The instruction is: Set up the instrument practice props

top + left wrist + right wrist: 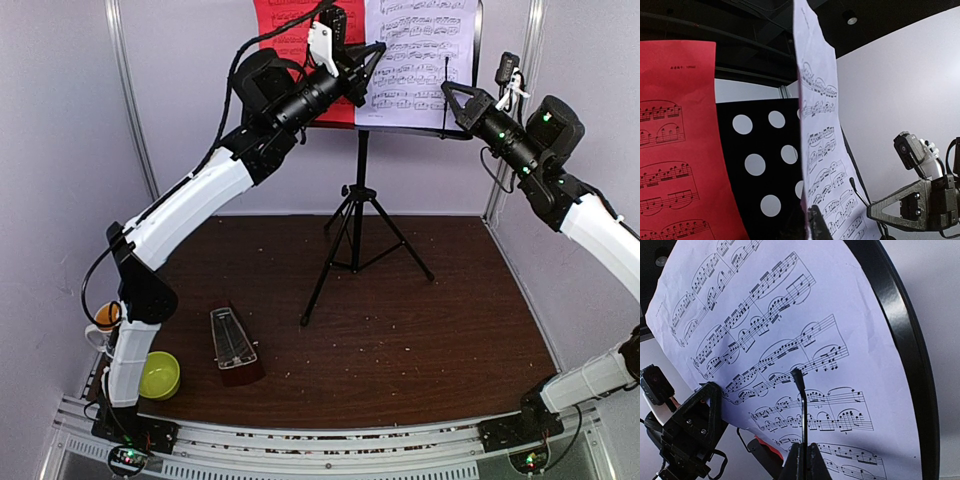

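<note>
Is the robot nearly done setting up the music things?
Nearly. Done: the stand is up and the red sheet sits on it. In hand: the left tool seems to pinch the edge of the white sheet, while the right tool grips the page clip. Left: flatten and clip that sheet; the metronome stands on the table.

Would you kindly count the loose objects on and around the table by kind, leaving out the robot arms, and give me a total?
Music stand: 1
Sheets of music: 2, a red sheet and a white sheet
Metronome: 1
Bowl: 1
Mug: 1, partly hidden
Total: 6
</note>
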Controlling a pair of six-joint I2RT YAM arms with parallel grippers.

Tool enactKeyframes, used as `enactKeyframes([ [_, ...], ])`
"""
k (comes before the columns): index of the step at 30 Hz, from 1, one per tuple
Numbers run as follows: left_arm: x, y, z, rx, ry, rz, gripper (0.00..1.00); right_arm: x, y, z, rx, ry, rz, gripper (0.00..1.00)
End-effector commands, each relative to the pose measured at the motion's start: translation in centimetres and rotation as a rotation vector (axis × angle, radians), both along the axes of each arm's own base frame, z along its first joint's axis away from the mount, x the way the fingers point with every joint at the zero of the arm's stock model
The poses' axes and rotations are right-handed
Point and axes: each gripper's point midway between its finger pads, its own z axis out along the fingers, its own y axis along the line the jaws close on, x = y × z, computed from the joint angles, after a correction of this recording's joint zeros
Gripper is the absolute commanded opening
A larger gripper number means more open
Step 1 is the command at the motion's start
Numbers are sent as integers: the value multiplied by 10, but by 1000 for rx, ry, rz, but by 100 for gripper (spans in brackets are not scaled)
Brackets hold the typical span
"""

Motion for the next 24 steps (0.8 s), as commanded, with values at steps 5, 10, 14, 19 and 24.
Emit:
enactKeyframes([
  [5, 1, 6, 10, -50, -17, 5, 15, -17, -1, 20, 8, -89, 31, 0],
  [10, 0, 7, 11, -46, -12, 8, 22, -17, 0, 20, 7, -88, 30, 0],
  [14, -1, 12, 15, -41, -12, 22, 28, -16, -2, 20, 9, -80, 17, 11],
  [19, -6, 18, 22, -41, -19, 28, 32, -15, -4, 20, 16, -73, 13, 24],
  [24, -10, 20, 22, -27, -16, 32, 37, -16, -7, 19, 16, -69, -1, 36],
])
